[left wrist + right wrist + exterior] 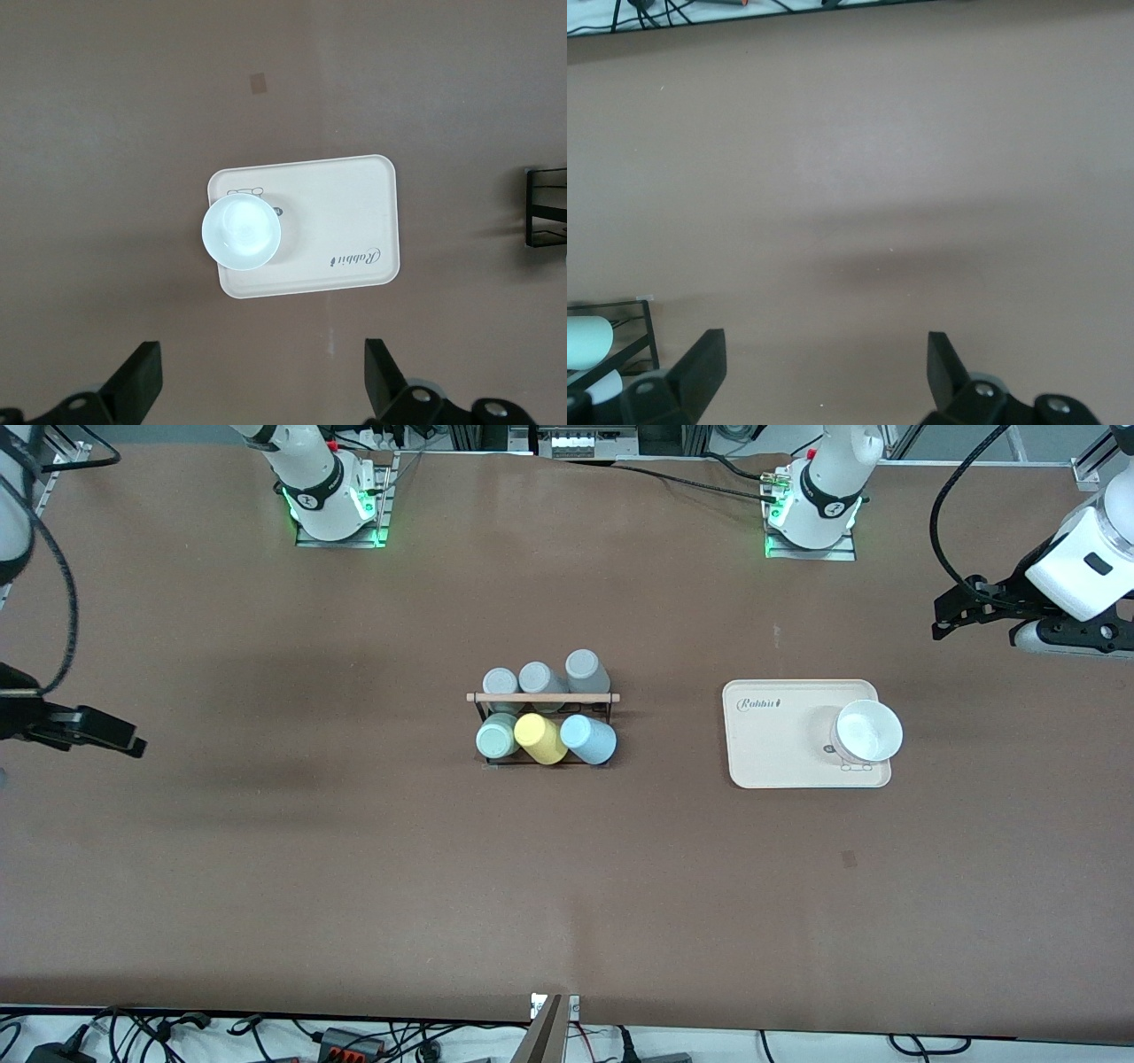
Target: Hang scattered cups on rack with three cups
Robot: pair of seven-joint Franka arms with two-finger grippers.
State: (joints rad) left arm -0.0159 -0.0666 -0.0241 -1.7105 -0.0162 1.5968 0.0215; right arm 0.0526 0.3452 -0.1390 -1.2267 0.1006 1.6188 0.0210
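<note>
The black wire rack [542, 698] with a wooden rod on top stands mid-table. The mint green cup [496, 737] and the light blue cup [588, 739] sit on its pegs in the row nearer the front camera, with a yellow cup [540, 739] between them. Three grey cups [537, 677] fill the farther row. My left gripper [946, 613] is open and empty, up in the air at the left arm's end of the table. My right gripper [124, 740] is open and empty at the right arm's end. The right wrist view shows the rack's corner [629, 341] and the mint cup [586, 341].
A cream tray [780, 744] lies between the rack and the left arm's end, with a white bowl [866, 731] on it. The left wrist view shows the tray [354, 221], the bowl [241, 232] and the rack's edge [545, 208]. Cables hang along the table's near edge.
</note>
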